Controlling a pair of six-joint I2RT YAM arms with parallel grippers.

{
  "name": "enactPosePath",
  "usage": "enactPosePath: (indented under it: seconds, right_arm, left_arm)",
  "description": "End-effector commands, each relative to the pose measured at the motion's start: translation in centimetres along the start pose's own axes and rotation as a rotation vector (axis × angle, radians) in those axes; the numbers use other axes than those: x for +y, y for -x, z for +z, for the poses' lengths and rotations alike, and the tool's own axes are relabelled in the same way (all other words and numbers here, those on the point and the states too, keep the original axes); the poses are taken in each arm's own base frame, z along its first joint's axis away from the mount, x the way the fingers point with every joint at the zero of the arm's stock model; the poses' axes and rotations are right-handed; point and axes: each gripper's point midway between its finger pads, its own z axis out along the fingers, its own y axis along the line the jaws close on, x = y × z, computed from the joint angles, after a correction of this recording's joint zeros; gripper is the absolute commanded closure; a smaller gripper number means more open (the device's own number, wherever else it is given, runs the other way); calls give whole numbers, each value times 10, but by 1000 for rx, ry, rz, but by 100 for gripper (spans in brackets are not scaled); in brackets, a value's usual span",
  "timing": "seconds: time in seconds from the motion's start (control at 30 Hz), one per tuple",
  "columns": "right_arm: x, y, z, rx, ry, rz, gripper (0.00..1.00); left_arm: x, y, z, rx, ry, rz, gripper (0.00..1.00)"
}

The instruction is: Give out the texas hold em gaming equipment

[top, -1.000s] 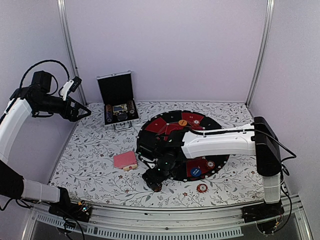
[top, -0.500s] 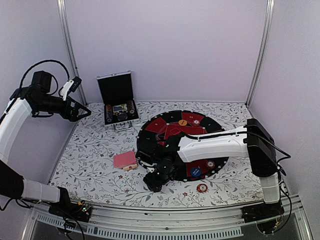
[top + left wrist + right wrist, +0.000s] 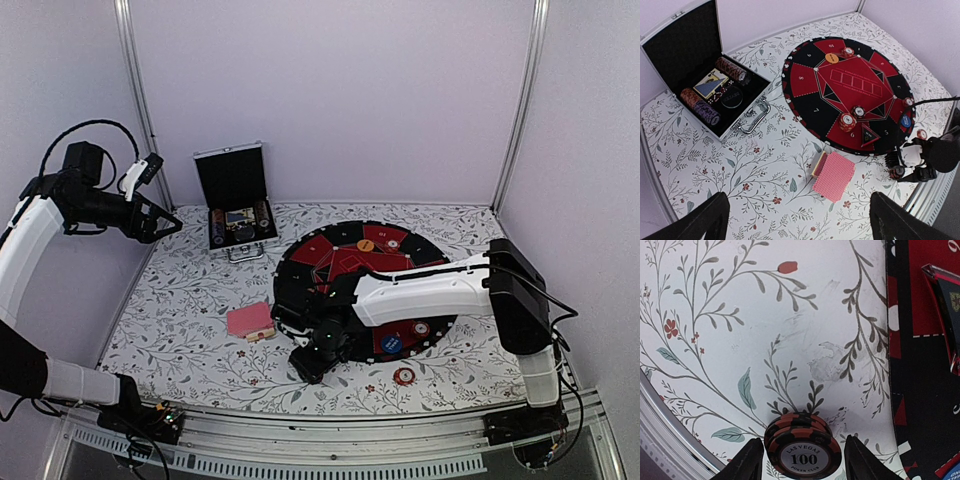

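Right gripper [image 3: 802, 442], jaws apart, straddles chip stack [image 3: 802, 452] on tablecloth [image 3: 740, 315] beside mat [image 3: 925, 390]; left gripper [image 3: 799, 200] spread wide, aloft

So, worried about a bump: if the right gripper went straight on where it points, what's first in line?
The chip stack between the right gripper's open fingers, sitting on the floral tablecloth; depth is unclear.
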Motion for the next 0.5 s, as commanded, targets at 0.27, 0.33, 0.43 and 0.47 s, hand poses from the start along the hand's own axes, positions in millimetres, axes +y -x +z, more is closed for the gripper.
enactPosePath:
  seconds: [0.27,0.33,0.43,0.47]
  right_arm:
    - [5,7,-10,-30,3,-5,54]
    - [5,8,-12,-32,4,-4,56]
    - [1,12,-16,-48,-21,-4,60]
    - [0,13,-17,-54,-26,-5,60]
  left_arm:
    - [-4,4,-9,-16,9,19,0]
    - [-4,4,-9,-15,9,19,0]
    - [-4,3,-9,-15,7,19,0]
    - [-4,3,-8,-15,6,18,0]
